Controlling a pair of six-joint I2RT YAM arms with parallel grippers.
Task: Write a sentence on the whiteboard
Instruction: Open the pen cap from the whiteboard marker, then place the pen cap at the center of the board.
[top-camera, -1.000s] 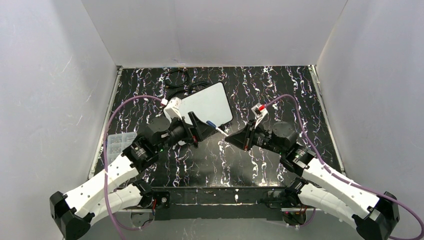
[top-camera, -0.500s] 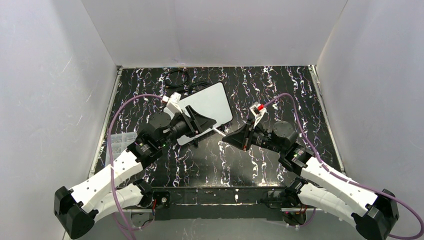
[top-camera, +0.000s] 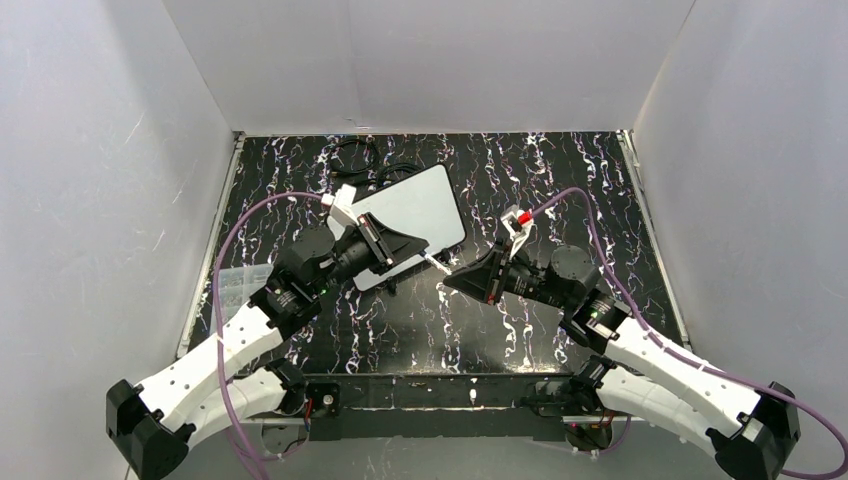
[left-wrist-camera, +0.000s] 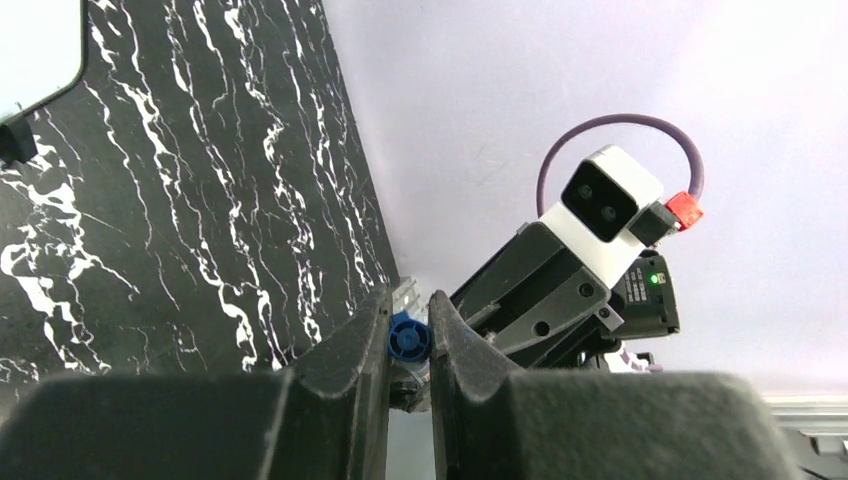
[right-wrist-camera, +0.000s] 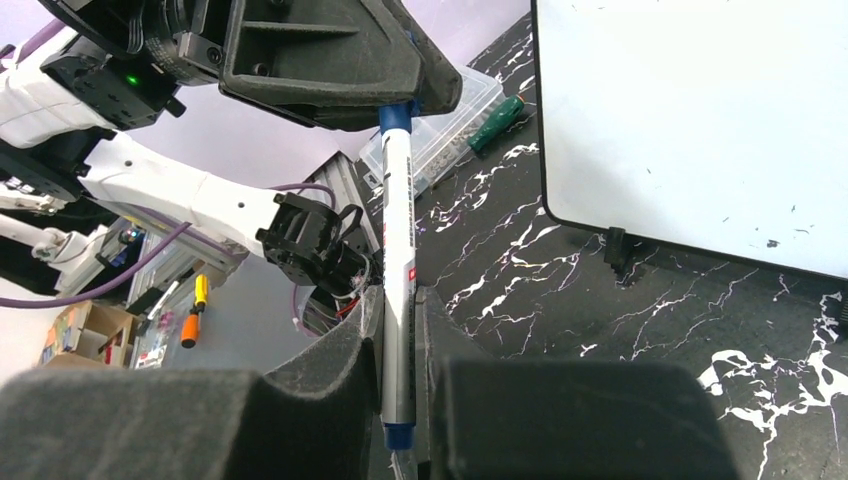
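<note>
Marker (right-wrist-camera: 397, 200) between left gripper (left-wrist-camera: 410, 322) and right gripper (right-wrist-camera: 398, 312), near whiteboard (top-camera: 420, 205).

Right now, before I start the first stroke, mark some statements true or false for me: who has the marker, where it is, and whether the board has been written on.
1. Both grippers are shut on the marker. True: the left gripper and the right gripper each clamp it.
2. The whiteboard already has writing on it. False: it is blank apart from a few tiny specks.
3. The left gripper grips the marker's blue end. True.
4. The marker lies flat on the table. False: it is held in the air between the two grippers.
</note>
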